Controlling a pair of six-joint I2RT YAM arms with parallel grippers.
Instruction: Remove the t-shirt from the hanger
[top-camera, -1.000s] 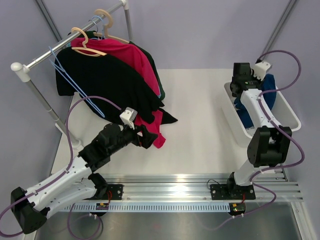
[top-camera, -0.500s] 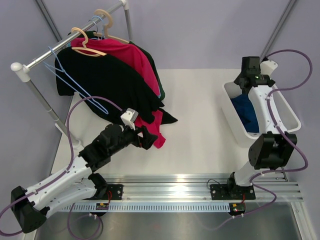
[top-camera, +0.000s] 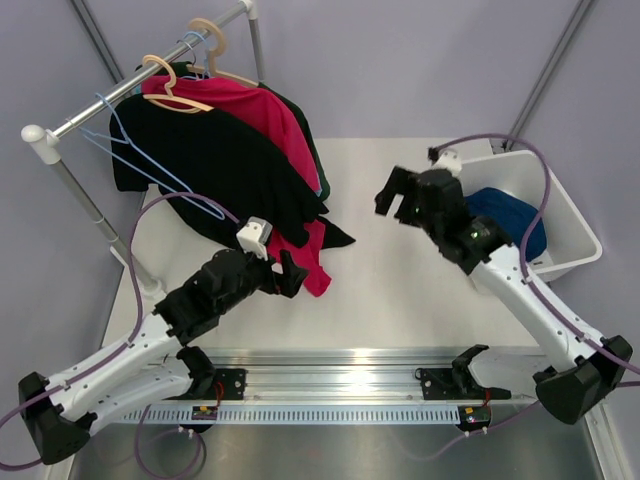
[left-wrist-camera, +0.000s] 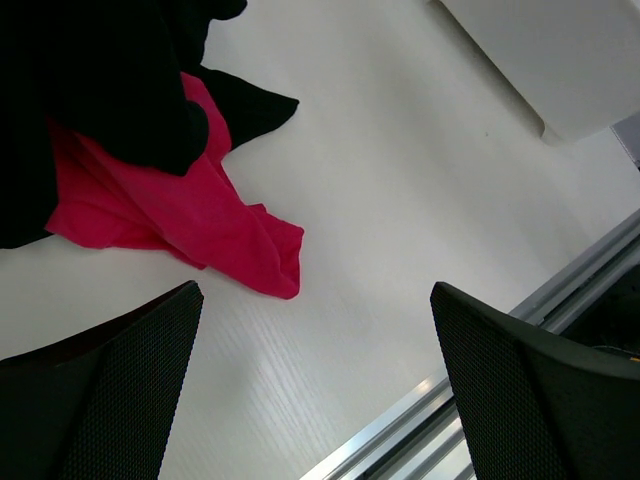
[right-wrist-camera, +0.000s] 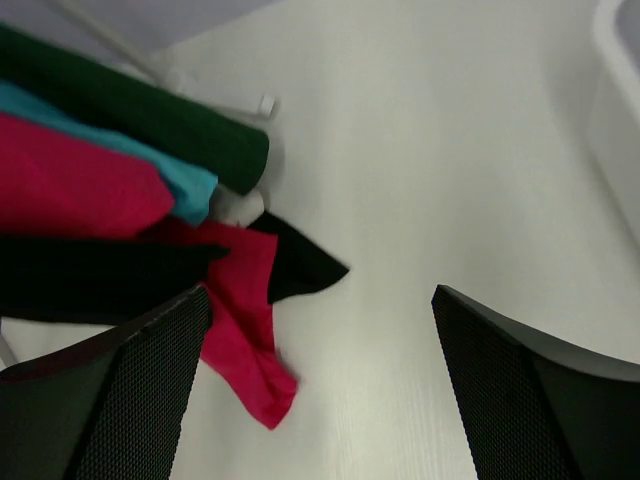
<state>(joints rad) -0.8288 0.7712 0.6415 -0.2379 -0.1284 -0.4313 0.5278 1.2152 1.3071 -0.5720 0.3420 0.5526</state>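
Note:
Several t-shirts hang on a rack at the back left. A black t-shirt (top-camera: 215, 165) is on a wooden hanger (top-camera: 140, 160), and a red t-shirt (top-camera: 255, 110) is on a wooden hanger (top-camera: 170, 85). Their hems trail onto the table, the red one (left-wrist-camera: 190, 225) and the black one (left-wrist-camera: 90, 90) in the left wrist view. My left gripper (top-camera: 290, 275) is open and empty just in front of the red hem. My right gripper (top-camera: 397, 197) is open and empty above the mid table, right of the shirts. Its wrist view shows the red hem (right-wrist-camera: 245, 330) and a black corner (right-wrist-camera: 300, 262).
A white bin (top-camera: 575, 225) at the right holds a blue garment (top-camera: 505, 215). Dark green (right-wrist-camera: 150, 125) and teal (right-wrist-camera: 150, 165) shirts hang behind the red one. The rack's rail (top-camera: 120, 95) and post stand at the left. A metal rail (top-camera: 350, 365) runs along the near edge.
My right gripper opened over the bin, left the blue garment there, and swung left and nearer to above the mid table. The left arm has barely moved.

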